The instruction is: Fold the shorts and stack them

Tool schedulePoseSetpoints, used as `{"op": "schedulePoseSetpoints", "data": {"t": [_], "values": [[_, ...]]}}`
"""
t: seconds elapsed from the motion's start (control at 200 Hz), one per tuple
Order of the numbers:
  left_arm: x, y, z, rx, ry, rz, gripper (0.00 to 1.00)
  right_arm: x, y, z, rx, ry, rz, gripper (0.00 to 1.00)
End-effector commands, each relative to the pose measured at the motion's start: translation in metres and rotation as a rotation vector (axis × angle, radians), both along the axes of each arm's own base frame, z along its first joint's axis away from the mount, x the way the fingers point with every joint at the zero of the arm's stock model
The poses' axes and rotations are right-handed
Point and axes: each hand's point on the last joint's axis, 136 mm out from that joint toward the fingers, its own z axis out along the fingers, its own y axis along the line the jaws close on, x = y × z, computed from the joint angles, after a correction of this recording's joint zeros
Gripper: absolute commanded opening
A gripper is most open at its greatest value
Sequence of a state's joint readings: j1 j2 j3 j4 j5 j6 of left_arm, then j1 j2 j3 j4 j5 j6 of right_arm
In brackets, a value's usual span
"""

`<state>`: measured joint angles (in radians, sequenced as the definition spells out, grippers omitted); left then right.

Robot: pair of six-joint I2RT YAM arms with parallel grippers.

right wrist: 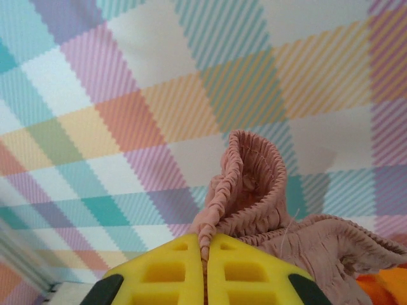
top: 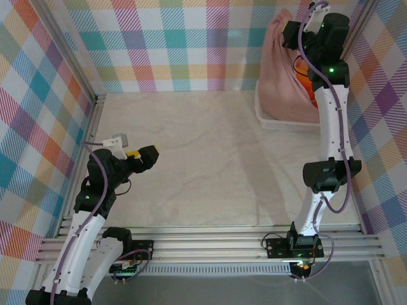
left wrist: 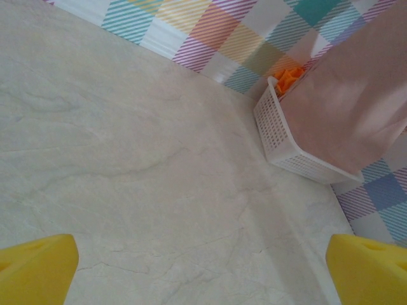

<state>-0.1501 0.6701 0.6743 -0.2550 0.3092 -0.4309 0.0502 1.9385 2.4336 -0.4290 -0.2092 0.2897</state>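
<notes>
The pink shorts (top: 280, 70) hang over the white basket (left wrist: 276, 130), and orange shorts (left wrist: 289, 77) sit inside it. The wall (top: 178, 38) behind it has rainbow checks.

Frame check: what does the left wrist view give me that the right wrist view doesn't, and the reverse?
Left wrist: the table, the white basket, and the left gripper open wide. Right wrist: the right gripper shut on the gathered waistband of the pink shorts. Both: the pink shorts, a bit of orange shorts, the plaid wall.

Basket (left wrist: 278, 133), white lattice: far right corner of pale marbled table (top: 203, 165), against plaid wall (top: 159, 38). Aluminium rails (top: 210, 243): near edge.
</notes>
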Motion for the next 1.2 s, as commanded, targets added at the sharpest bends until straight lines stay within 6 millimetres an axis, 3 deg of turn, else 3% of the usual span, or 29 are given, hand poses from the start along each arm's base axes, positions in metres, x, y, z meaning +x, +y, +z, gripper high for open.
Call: {"op": "schedulePoseSetpoints", "data": {"t": [0.0, 0.325, 0.435, 0.515, 0.665, 0.77, 0.85, 0.985, 1.09, 1.195], "values": [[0.001, -0.002, 0.007, -0.016, -0.037, -0.001, 1.0, -0.043, 0.047, 0.072, 0.057, -0.217, 0.207, 0.0], [0.002, -0.001, 0.012, -0.027, -0.045, 0.015, 1.0, -0.12, 0.158, 0.114, 0.072, -0.37, 0.599, 0.0], [0.001, 0.0, 0.015, -0.026, -0.051, 0.021, 1.0, -0.144, 0.196, 0.108, 0.035, -0.39, 0.714, 0.0], [0.001, 0.001, 0.018, -0.029, -0.056, 0.029, 1.0, -0.15, 0.219, 0.088, -0.01, -0.347, 0.774, 0.0], [0.0, 0.001, 0.022, -0.04, -0.066, 0.031, 1.0, -0.15, 0.243, 0.019, -0.088, -0.134, 0.855, 0.0], [-0.002, 0.003, 0.022, -0.039, -0.07, 0.043, 1.0, -0.157, 0.248, -0.054, -0.153, -0.001, 0.874, 0.02], [-0.003, 0.005, 0.025, -0.038, -0.076, 0.051, 1.0, -0.175, 0.243, -0.116, -0.225, 0.014, 0.85, 0.04], [-0.001, 0.004, 0.026, -0.045, -0.072, 0.05, 1.0, -0.204, 0.213, -0.224, -0.414, 0.114, 0.77, 0.1], [0.004, -0.002, 0.024, -0.063, -0.05, 0.032, 1.0, -0.224, 0.181, -0.278, -0.507, 0.216, 0.696, 0.17], [0.012, -0.01, 0.015, -0.063, -0.008, 0.018, 1.0, -0.244, 0.152, -0.306, -0.551, 0.29, 0.615, 0.35]]}}
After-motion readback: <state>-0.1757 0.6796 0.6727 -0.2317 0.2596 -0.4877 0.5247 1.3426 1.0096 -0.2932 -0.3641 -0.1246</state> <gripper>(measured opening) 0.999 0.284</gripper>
